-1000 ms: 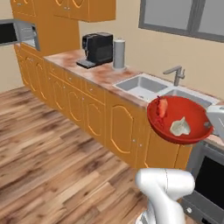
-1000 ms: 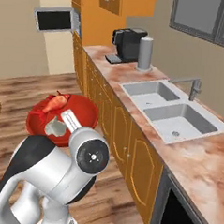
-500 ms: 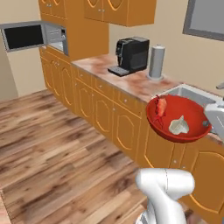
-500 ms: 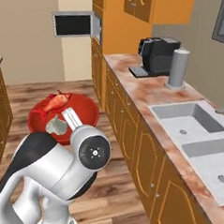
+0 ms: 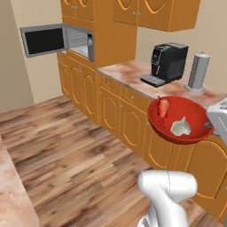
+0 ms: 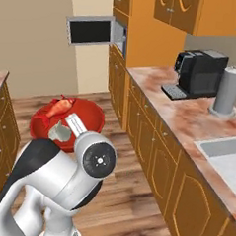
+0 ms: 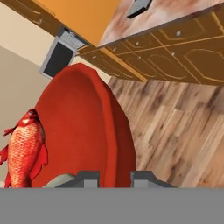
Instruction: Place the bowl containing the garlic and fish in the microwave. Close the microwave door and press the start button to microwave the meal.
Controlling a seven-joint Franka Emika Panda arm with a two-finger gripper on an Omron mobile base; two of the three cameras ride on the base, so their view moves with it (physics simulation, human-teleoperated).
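The base has driven along the counter (image 5: 133, 71), so the open microwave (image 5: 77, 41) now appears ahead. The end effector (image 7: 113, 177) keeps its narrow grip on the bowl (image 5: 179, 119) rim (fish (image 5: 163, 107) and garlic (image 5: 179, 127) inside), carried in the air.

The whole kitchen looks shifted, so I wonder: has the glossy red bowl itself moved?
Yes. The glossy red round bowl was beside the sink; it now hangs before the black coffee machine, nearer the open grey microwave.

A home kitchen is shown; orange wooden cupboards (image 5: 111, 106), a pink stone counter (image 6: 189, 119), a built-in microwave (image 5: 73, 41), a black coffee machine (image 5: 167, 62) and a sink (image 6: 226, 151) are seen.
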